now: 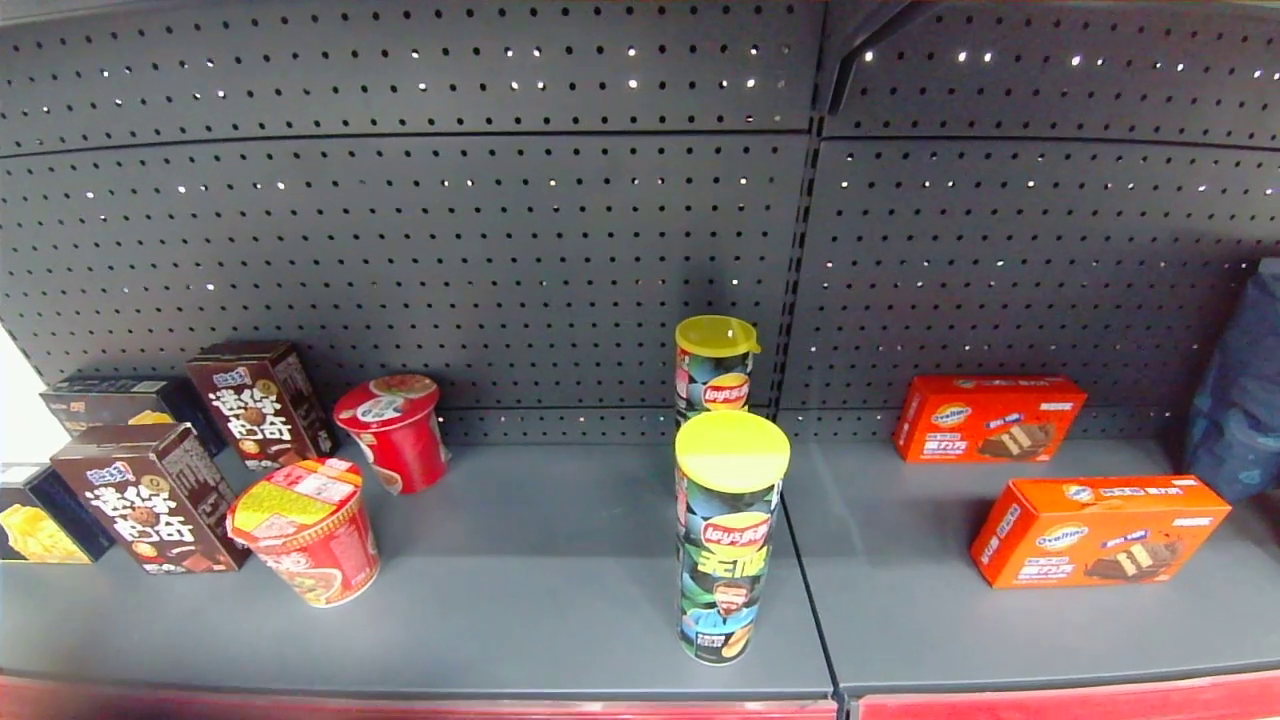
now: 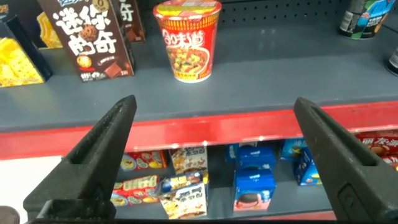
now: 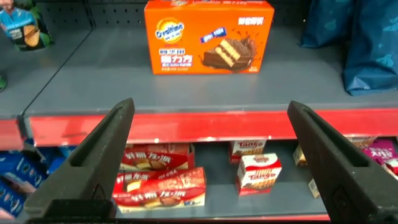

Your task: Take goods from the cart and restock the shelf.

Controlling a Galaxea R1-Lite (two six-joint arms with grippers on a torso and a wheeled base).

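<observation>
Left gripper [image 2: 214, 158]: jaws spread wide, dark fingers [image 2: 102, 155] pointing at the red front edge of the shelf [image 2: 205, 127] (short of it, not touching). Right gripper [image 3: 208, 162]: same pose, jaws wide apart, facing the same front edge toward the shelf's right end.

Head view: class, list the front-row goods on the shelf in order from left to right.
dark box with yellow picture → brown box → red noodle cup → chip can → orange box
</observation>
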